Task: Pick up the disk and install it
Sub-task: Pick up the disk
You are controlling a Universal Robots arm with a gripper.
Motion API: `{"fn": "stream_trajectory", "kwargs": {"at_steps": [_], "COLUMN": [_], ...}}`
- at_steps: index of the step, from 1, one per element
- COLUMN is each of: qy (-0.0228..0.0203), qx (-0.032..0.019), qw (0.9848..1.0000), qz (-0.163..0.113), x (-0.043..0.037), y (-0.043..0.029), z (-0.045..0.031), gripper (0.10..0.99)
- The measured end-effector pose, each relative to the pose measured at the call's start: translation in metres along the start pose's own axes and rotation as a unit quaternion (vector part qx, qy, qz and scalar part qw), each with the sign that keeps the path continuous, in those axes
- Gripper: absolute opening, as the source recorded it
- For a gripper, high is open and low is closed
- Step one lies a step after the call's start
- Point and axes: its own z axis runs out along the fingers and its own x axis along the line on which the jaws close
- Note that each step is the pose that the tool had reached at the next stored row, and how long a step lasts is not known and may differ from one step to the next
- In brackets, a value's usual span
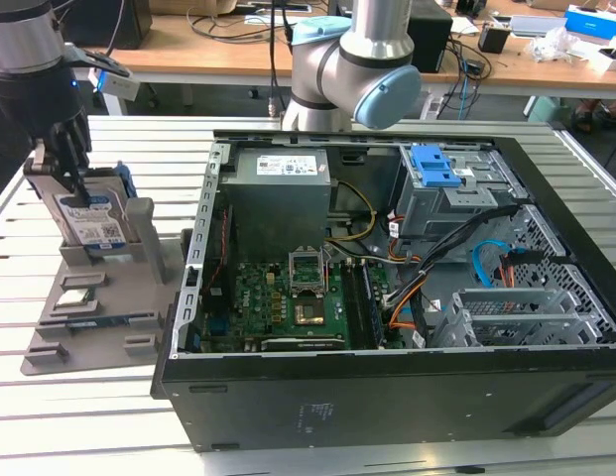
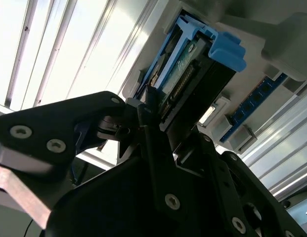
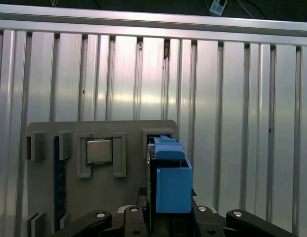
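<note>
Status: pick stage, install not begun.

The gripper [image 1: 74, 171] is down over the disk [image 1: 92, 220], which stands on edge in its slot on the grey holder [image 1: 89, 337], at the exterior view's left on the desk [image 1: 99, 436]. In the first wrist view the disk's blue frame [image 3: 173, 187] sits between the jaws, which look drawn in against both its sides. I log this as a closed grasp on the disk.

I judge the disk not yet clear of the holder, since its lower edge is still in the slot. The chip [image 3: 99, 151] lies untouched beside it.

The open case [image 1: 387, 402] is well apart, towards the exterior view's right. Its drive cage [image 1: 456, 198] holds no disk that I can see. Lift, transfer and seating all remain.
</note>
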Motion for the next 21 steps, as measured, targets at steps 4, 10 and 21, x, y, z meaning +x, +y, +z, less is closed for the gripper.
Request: {"fn": "stream_trajectory", "kwargs": {"at_steps": [4, 10, 21], "qy": [0.0, 0.0, 0.0001], "qx": [0.0, 0.0, -0.0002], "qw": [1.0, 1.0, 1.0], "qz": [0.0, 0.0, 0.0], "x": [-0.0001, -0.0002, -0.0002], "y": [0.0001, 0.0003, 0.0006], "z": [-0.0025, -0.0072, -0.012], "gripper": [0.361, 0.361, 0.361]}}
